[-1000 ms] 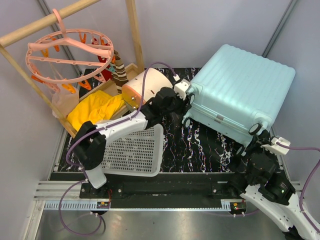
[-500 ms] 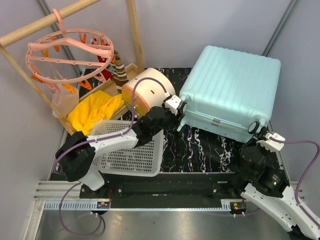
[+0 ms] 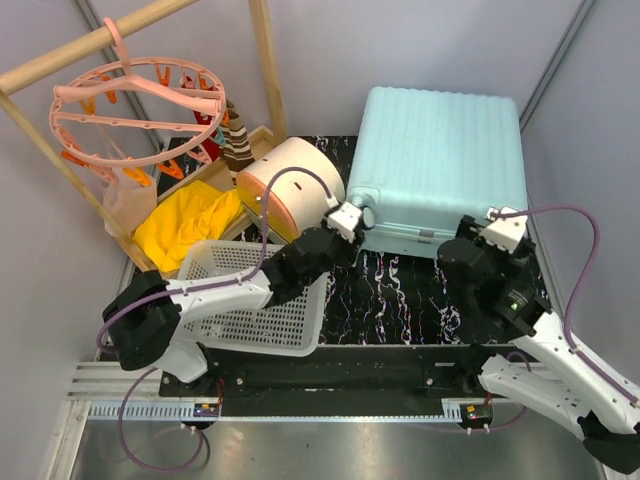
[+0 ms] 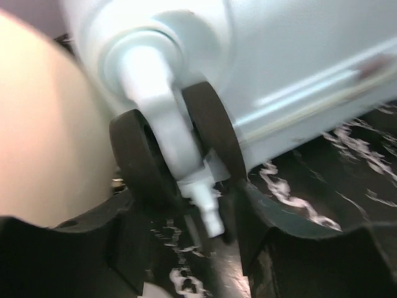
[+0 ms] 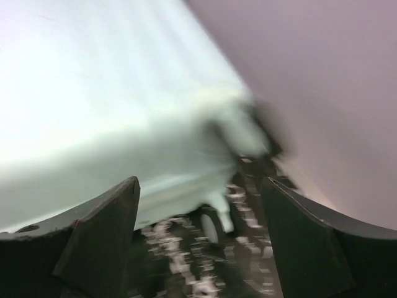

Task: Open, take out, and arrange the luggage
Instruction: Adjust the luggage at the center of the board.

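Found luggage (image 3: 445, 165) closed, flat at far right of tabletop (image 3: 400, 290). Saw left claw (image 3: 358, 218) pinching near-left wheel (image 4: 180, 155); right claw (image 5: 198, 186) spread wide, empty, by near-right corner. Judged opening not begun; unpacking, arranging all left.

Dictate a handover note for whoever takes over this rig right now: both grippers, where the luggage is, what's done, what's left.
Left gripper: closed around the near-left wheel of the luggage.
Right gripper: open and empty, at the luggage's near-right corner.
Luggage: at the back right of the table, broad ribbed side up, shell closed.
Done: nothing opened or taken out yet.
Left: open the luggage, take out what is inside, arrange it.
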You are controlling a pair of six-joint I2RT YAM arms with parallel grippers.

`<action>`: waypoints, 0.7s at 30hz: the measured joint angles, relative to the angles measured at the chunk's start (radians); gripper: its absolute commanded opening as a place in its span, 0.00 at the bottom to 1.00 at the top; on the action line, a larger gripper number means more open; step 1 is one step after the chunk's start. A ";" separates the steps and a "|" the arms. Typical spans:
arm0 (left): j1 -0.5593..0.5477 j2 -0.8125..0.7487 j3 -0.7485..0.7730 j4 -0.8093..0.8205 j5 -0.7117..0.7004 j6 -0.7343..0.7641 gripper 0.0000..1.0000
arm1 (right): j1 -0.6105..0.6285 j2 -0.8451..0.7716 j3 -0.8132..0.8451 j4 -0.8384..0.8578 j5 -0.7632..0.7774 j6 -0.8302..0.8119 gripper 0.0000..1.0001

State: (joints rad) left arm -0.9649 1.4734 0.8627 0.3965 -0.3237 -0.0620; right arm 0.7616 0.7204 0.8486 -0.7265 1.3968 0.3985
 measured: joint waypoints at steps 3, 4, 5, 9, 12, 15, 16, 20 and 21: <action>-0.103 0.012 0.013 0.018 0.117 -0.008 0.00 | 0.037 0.044 0.076 0.063 -0.138 0.058 0.87; -0.145 0.023 0.029 0.024 0.166 -0.020 0.00 | 0.040 0.044 0.087 0.076 -0.192 0.070 0.87; -0.170 0.031 0.042 0.028 0.195 -0.016 0.00 | 0.040 0.035 0.091 0.077 -0.223 0.073 0.87; -0.197 0.078 0.111 0.048 0.278 -0.028 0.00 | 0.042 -0.076 0.098 0.083 -0.350 0.063 0.88; -0.193 0.121 0.164 0.070 0.325 -0.044 0.00 | 0.042 -0.137 0.132 0.086 -0.399 0.043 0.89; -0.200 0.165 0.212 0.077 0.362 -0.051 0.00 | 0.042 -0.140 0.171 0.100 -0.437 0.031 0.89; -0.204 0.172 0.221 0.076 0.369 -0.051 0.00 | 0.042 -0.133 0.177 0.102 -0.457 0.026 0.90; -0.216 0.137 0.216 0.032 0.329 -0.043 0.85 | 0.042 -0.035 0.211 0.101 -0.560 0.014 0.91; -0.218 0.108 0.205 0.009 0.306 -0.026 0.92 | 0.042 0.003 0.220 0.103 -0.588 0.013 0.91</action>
State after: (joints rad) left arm -1.1828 1.5814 1.0676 0.4057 -0.0177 -0.0883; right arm 0.8032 0.7238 1.0683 -0.6231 0.8089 0.4118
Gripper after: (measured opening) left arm 0.388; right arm 0.907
